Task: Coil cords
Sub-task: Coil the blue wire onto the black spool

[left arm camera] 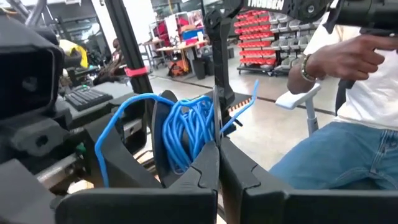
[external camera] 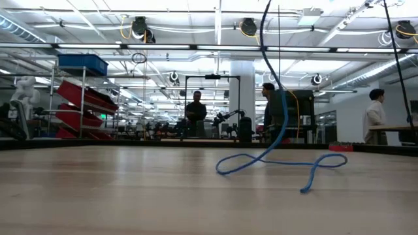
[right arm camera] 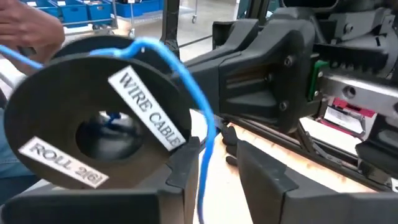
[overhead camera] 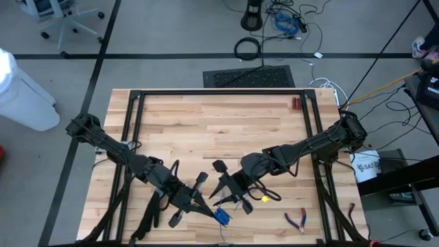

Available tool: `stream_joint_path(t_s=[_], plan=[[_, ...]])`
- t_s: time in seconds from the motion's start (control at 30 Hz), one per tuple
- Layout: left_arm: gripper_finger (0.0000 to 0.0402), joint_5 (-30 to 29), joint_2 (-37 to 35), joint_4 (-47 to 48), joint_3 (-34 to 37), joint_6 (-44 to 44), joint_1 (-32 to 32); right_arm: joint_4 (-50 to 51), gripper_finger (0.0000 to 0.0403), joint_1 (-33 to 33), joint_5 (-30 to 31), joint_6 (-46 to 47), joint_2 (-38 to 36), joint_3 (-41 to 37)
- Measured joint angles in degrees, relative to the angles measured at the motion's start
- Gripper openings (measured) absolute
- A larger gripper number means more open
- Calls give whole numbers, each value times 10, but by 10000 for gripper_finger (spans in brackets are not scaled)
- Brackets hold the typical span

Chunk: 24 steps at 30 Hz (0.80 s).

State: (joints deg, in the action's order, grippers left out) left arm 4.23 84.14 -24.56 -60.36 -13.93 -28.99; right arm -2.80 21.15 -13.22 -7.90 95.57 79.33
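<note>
While hanging above the front of the table [overhead camera: 206, 116], pinches with the left gripper [left arm camera: 217, 171], fingers pressed together, the rim of a black spool [right arm camera: 74, 106] wound with the blue cord [left arm camera: 186, 130]. Shows the right gripper [right arm camera: 214, 162] just beside that spool, fingers apart, gripping nothing. Lets the free part of the cord drop from the spool and lie in loose loops on the wood.

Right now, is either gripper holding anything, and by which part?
The left gripper is shut on the cord spool, pinching one flange's rim. The right gripper stands open, holding nothing.
</note>
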Motion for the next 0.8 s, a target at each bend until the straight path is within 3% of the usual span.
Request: stream_joint_path(t_s=[0.33,0.8], plan=[[0,14,-1,-34,0,-7,-1,31,112,-37,-20,3,-10,0],[0,25,-1,-48,0,-52,-6,27,112,-71,-159,25,-8,0]])
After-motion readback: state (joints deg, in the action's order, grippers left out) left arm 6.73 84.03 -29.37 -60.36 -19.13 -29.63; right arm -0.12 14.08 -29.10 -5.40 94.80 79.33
